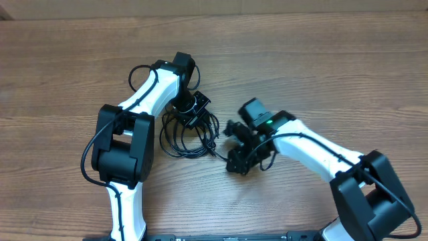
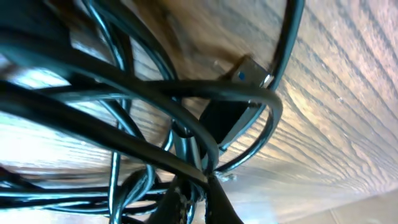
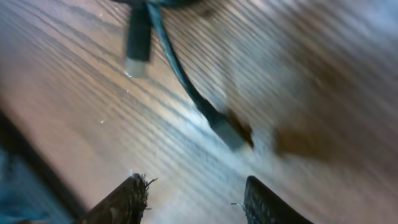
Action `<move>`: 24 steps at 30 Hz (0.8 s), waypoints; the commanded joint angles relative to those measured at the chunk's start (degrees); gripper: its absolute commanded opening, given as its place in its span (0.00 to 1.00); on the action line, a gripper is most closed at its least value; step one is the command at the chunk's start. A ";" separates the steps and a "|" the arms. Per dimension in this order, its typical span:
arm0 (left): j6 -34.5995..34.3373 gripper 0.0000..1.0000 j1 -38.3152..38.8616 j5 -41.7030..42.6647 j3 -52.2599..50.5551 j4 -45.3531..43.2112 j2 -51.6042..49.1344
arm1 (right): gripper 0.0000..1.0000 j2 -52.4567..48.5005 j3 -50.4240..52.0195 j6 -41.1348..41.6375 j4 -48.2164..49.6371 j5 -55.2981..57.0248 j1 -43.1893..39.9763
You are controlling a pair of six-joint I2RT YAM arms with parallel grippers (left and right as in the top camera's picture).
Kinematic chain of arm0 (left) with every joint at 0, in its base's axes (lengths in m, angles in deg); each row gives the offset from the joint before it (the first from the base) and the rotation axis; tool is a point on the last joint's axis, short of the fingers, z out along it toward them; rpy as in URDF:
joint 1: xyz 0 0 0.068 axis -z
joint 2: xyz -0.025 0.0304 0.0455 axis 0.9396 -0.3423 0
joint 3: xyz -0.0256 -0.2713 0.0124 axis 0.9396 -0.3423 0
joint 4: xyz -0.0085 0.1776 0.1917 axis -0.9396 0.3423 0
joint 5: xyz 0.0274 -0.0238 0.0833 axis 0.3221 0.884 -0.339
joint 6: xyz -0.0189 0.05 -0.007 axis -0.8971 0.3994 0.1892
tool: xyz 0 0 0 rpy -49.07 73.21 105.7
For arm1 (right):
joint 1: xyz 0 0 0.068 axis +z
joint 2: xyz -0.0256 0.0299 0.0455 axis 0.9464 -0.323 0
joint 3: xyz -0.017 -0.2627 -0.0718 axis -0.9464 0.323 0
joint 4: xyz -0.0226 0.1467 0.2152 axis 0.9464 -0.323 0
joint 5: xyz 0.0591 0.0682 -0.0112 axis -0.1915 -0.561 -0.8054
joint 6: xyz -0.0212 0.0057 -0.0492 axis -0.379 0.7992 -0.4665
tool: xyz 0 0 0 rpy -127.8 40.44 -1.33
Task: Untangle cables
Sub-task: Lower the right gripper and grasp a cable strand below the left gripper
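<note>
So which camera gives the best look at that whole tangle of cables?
The overhead view: it shows the cables as one whole looped bundle. The left wrist view sees only crossing strands up close; the right wrist view catches just two plug ends.

You had bare table (image 1: 321, 60) free along the far edge and out to both far corners. Near the middle the looped cables (image 1: 182, 139) blocked the way, the left gripper (image 1: 192, 115) closed among them, the right gripper (image 3: 196, 199) just beside.
</note>
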 commanded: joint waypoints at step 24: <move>13.25 0.04 0.17 -2.23 1.05 0.57 -0.94 | 0.31 1.20 9.14 -4.70 19.21 29.14 11.17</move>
